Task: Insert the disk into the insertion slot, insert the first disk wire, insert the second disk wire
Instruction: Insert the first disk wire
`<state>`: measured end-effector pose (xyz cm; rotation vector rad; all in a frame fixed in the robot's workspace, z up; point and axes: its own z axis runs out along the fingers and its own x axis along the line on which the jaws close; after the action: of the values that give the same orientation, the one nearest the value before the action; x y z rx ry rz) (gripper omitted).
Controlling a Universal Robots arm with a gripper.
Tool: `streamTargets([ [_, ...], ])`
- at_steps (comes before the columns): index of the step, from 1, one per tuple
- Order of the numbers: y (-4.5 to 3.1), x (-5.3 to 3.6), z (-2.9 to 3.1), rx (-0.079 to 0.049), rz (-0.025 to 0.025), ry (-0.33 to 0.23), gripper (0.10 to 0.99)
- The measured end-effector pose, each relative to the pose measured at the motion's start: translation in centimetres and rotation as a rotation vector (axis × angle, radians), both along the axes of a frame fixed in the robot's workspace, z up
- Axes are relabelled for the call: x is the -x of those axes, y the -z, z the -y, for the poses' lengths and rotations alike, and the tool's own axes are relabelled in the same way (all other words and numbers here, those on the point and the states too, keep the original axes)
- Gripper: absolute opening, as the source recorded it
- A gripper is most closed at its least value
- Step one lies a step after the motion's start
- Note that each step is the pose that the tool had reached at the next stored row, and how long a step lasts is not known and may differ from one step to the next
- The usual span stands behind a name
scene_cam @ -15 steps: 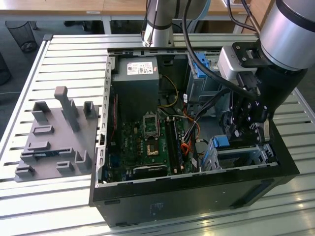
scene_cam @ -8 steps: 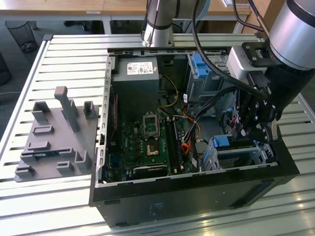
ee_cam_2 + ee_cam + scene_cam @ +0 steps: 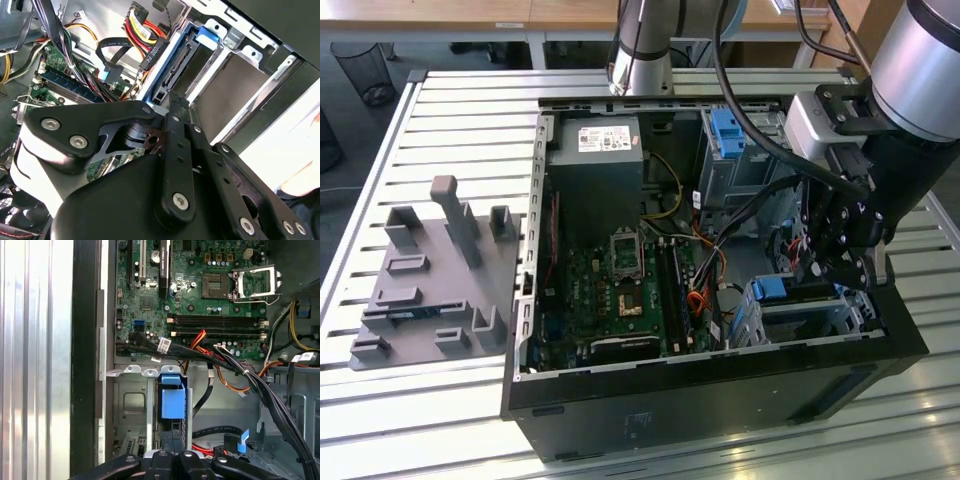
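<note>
The disk (image 3: 172, 402), in its bright blue carrier, stands on edge inside the insertion slot (image 3: 131, 405), a low silver metal cage at the case's front corner. In the exterior view the disk (image 3: 775, 289) sits in that cage (image 3: 820, 318) just below my gripper (image 3: 818, 268). My gripper (image 3: 172, 97) is shut, with nothing between its fingers, and its tips are at the disk's connector edge (image 3: 182, 62). In the first wrist view the gripper (image 3: 172, 440) meets the disk's near end. A black plug on red and yellow wires (image 3: 150, 56) and a blue-tipped cable (image 3: 104, 75) hang loose beside the disk.
The open computer case (image 3: 620, 400) lies on a slatted metal table (image 3: 470, 110). Its motherboard (image 3: 620, 290), power supply (image 3: 595, 150) and a taller bay with a blue latch (image 3: 725, 130) surround the cage. Cable bundles (image 3: 240, 370) cross above it. A grey fixture plate (image 3: 430, 275) lies at the exterior view's left.
</note>
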<state>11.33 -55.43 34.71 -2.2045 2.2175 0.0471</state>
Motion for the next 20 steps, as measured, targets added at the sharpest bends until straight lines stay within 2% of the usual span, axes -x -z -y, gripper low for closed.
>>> streamTargets([
  [7,-0.62,0.00,-0.32,0.000,0.0000,0.000,0.106],
  [15,-0.66,-0.23,-1.67,0.000,0.0000,0.000,0.106],
  [20,-0.76,-0.49,-2.16,-0.001,0.0000,0.000,0.106],
])
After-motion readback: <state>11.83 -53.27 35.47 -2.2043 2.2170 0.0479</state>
